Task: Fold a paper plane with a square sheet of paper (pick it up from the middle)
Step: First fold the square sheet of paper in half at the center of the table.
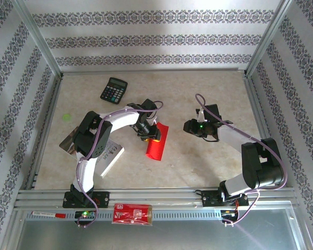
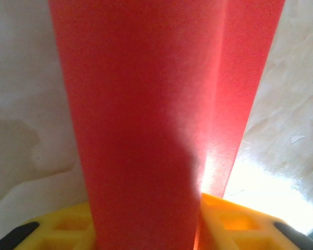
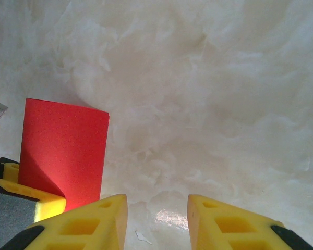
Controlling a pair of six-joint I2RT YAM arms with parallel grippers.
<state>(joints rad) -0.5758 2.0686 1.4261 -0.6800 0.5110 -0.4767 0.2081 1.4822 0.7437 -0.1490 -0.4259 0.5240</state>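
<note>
The left claw (image 1: 150,135) is part open around the red sheet of paper (image 1: 158,145), which is folded over into a long strip. The strip runs straight out ahead of the yellow fingers (image 2: 227,221), with a lengthwise crease a little right of its middle. I cannot tell whether its far end touches the worktop (image 1: 208,88). The right claw (image 3: 157,216) hangs off to that claw's right, apart from the paper, its fingers released, with bare worktop showing between them. A black calculator (image 1: 113,90) lies well beyond the left claw, off to its left.
</note>
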